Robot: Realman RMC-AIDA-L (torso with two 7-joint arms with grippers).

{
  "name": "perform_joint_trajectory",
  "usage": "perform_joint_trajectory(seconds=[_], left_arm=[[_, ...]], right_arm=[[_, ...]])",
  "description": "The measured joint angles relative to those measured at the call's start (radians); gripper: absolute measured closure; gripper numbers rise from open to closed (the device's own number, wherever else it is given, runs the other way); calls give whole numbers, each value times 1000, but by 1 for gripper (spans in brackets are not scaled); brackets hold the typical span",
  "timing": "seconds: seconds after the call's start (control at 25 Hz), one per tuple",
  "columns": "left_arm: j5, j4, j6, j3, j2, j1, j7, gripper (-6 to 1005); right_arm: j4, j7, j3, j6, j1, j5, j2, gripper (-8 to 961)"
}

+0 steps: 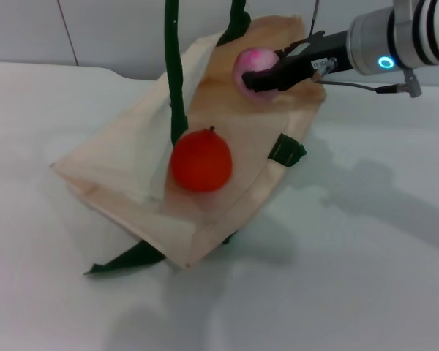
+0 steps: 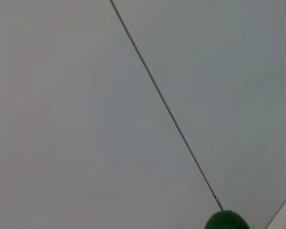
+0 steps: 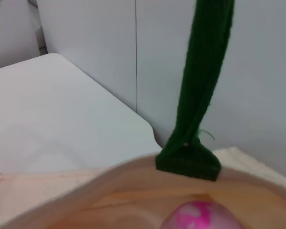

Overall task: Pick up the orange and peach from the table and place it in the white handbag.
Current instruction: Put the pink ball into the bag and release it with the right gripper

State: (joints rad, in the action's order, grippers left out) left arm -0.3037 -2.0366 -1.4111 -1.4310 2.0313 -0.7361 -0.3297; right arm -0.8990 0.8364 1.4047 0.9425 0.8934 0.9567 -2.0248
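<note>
Peach (image 1: 249, 67) gripped in right end effector (image 1: 267, 79) over white handbag (image 1: 124, 168).

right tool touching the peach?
Touching. In the head view the right tool is closed around the peach, dark fingers pressed against it at the white handbag's mouth.

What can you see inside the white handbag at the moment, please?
The orange rests inside the white handbag. The right gripper holds the peach at its far rim. Whatever lies under the orange is hidden.
</note>
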Motion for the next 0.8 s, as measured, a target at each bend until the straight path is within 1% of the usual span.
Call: perform_joint_trajectory(seconds=[0.2,0.32,0.48,0.8], left_arm=[[0,0,0,-12,0,-8,10,870],[0,-1,1,-15,-1,-12,13,870],[0,-1,7,-16,0,-9,14,870],[0,0,9,-16,0,-6,14,870]], right_arm=[[6,18,7,-16,5,1,-4,322],[24,38,10,-24,14,28,-4,322],[65,71,11,-23,31,87,1,321],[142,73,9,-31,73,84,2,320]])
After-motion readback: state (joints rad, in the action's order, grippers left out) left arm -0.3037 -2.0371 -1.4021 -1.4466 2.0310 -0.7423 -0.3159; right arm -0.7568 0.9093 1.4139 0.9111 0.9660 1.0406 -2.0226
